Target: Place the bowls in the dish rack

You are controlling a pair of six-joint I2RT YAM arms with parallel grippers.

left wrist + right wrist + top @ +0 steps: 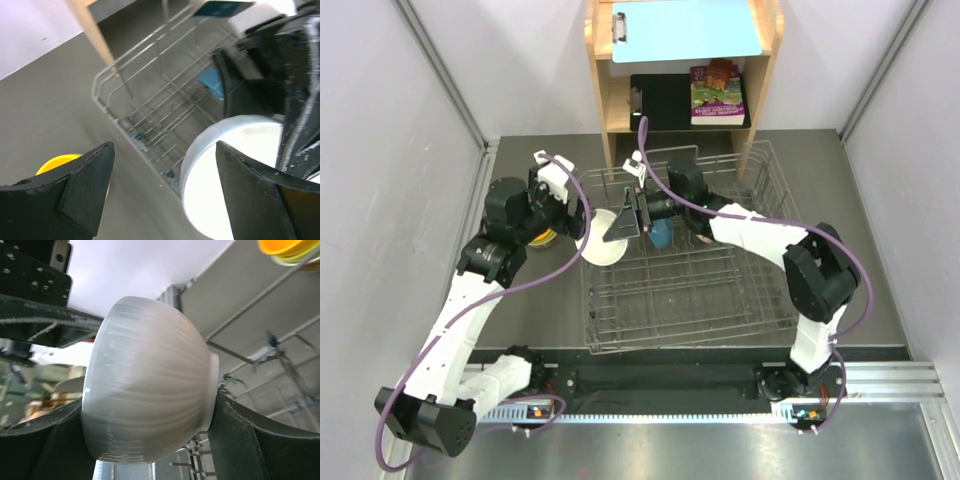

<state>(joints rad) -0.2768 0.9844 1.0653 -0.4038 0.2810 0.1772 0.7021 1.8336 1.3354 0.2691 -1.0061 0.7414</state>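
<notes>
Nearest, at the left rim of the dish rack (720, 290), the white bowl (603, 243) is clamped on its side between the fingers of the right gripper (150, 435), while the left gripper (160, 192) is held spread wide just beside it, with nothing clasped. Left of the rack, on the table (865, 180), an orange bowl (55, 162) is stacked on a lime green bowl (300, 262). Farther in, a blue bowl (661, 236) is seen inside the rack, and a wooden shelf (600, 90) is set beyond it.

Grey table (550, 320) w/ dish rack (692, 300), wooden shelf (600, 90), bowl stack (546, 237) at L.
</notes>
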